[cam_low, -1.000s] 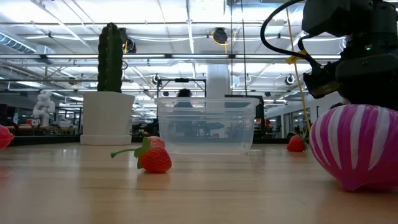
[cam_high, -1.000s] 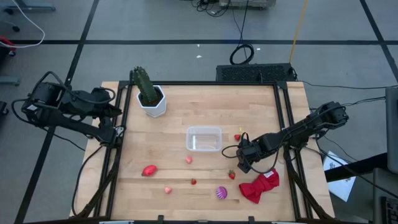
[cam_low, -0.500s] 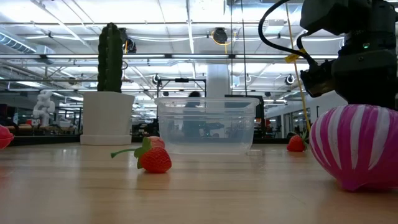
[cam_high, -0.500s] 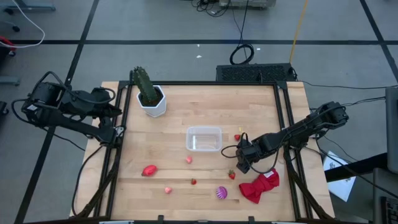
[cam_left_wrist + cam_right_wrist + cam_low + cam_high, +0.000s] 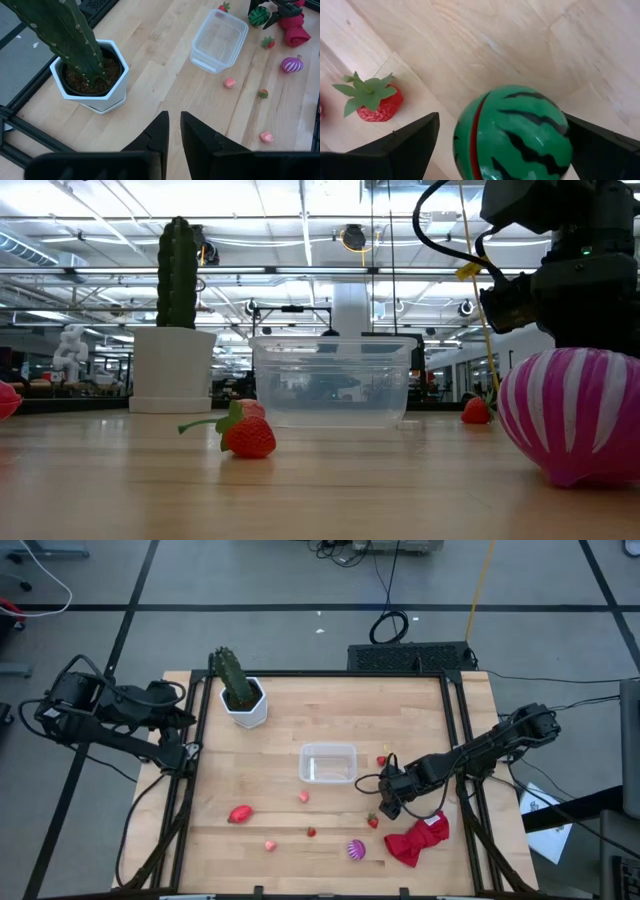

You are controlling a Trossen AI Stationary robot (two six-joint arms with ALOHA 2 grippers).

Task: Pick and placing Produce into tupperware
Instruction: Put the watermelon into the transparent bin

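Observation:
The green striped ball (image 5: 512,135) lies on the table between the open fingers of my right gripper (image 5: 390,805), which points down at it near the table's right side. A strawberry (image 5: 372,102) lies just beside it. The clear tupperware (image 5: 328,763) stands at mid-table with nothing in it. Another strawberry (image 5: 382,761) sits at its right. The purple striped piece (image 5: 356,850), a red pepper-like piece (image 5: 239,813) and pink bits (image 5: 303,797) lie nearer the front. My left gripper (image 5: 173,135) is slightly open and raised at the table's left edge. My right gripper has one finger (image 5: 405,142) standing clear of the ball, with wood showing in the gap. The other finger (image 5: 600,145) meets the ball's outline, and I cannot tell whether it touches. The ball rests on the table.
A red cloth (image 5: 418,838) lies at the front right, close to my right gripper. A cactus in a white hexagonal pot (image 5: 243,700) stands at the back left. Bare wood lies between the pot and the tupperware.

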